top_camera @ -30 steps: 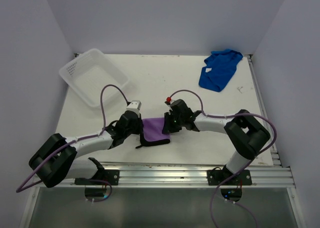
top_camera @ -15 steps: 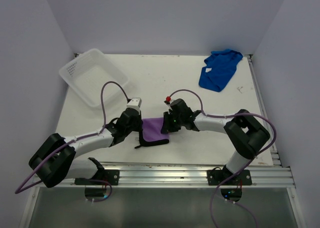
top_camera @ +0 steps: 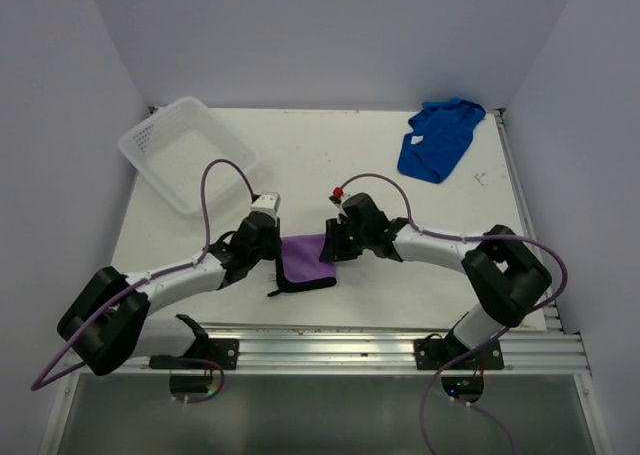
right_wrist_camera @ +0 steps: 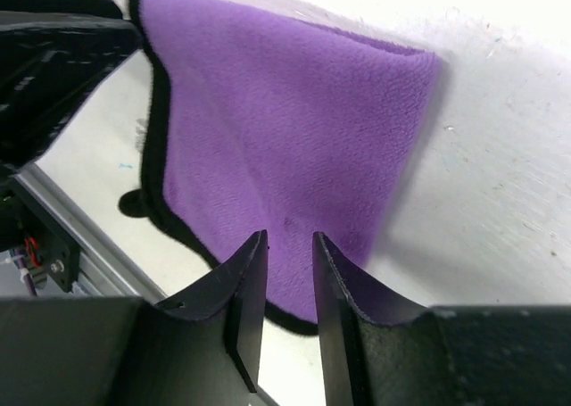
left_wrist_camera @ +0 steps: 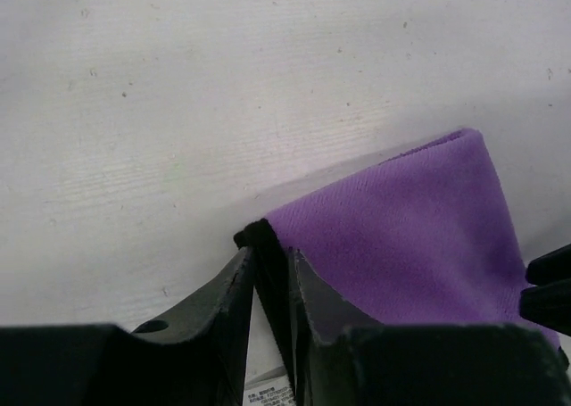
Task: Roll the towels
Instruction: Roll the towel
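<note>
The purple towel [top_camera: 305, 256], hemmed in black, lies folded on the table between my two grippers. My left gripper [top_camera: 277, 250] is slightly open at the black hem at the towel's left corner, seen close in the left wrist view [left_wrist_camera: 268, 245] with the purple cloth [left_wrist_camera: 401, 227] spreading to the right. My right gripper [top_camera: 334, 246] is over the towel's right edge. In the right wrist view its jaws [right_wrist_camera: 287, 238] stand slightly apart above the flat cloth [right_wrist_camera: 285, 111], with nothing between them. The blue towel [top_camera: 438, 140] lies crumpled at the far right.
A white plastic basket [top_camera: 187, 153] stands at the far left of the table. The metal rail [top_camera: 330, 350] runs along the near edge. The left gripper's black body [right_wrist_camera: 53, 58] shows at the upper left of the right wrist view.
The left gripper has shifted slightly away from the near edge at the purple towel. The right arm's elbow has swung out to the right. The towel stays in place.
</note>
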Available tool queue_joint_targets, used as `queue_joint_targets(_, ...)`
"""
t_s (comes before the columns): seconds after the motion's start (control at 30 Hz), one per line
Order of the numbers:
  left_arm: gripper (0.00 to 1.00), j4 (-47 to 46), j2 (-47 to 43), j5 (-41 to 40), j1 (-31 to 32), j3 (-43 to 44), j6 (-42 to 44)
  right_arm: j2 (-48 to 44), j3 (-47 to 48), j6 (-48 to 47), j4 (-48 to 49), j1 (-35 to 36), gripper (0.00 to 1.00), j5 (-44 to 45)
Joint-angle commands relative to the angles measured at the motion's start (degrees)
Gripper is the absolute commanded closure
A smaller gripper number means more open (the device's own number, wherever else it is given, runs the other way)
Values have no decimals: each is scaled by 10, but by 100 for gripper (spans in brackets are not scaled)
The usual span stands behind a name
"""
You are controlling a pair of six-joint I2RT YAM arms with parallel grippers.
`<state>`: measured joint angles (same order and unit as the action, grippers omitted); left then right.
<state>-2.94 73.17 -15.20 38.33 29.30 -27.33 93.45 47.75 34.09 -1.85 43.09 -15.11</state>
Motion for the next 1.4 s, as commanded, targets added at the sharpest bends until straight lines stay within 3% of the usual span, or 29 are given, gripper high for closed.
queue_joint_targets(0.0, 73, 8, -23, -5, -8, 34, 2, -62, 34, -29, -53, 1, 69, 31)
queue_joint_targets(0.07, 66, 19, -40, -4, -8, 40, -3, -81, 23, -28, -72, -3, 64, 61)
queue_joint_targets(0.27, 58, 56, -67, -9, -9, 69, -3, -160, -61, 50, -46, -20, 56, 117)
queue_joint_targets(0.6, 60, 7, -3, 53, -9, 110, -9, -161, -182, 188, 139, -23, 52, 35)
queue_joint_targets(0.8, 60, -24, 34, 80, -8, 130, -10, -142, -273, 298, 281, -17, 51, 33)
queue_joint_targets(1.17, 61, -60, 83, 124, -6, 145, -14, -88, -284, 369, 351, 24, 50, 43)
queue_joint_targets(1.37, 61, -63, 104, 133, -6, 154, -9, -75, -290, 382, 342, 43, 58, 61)
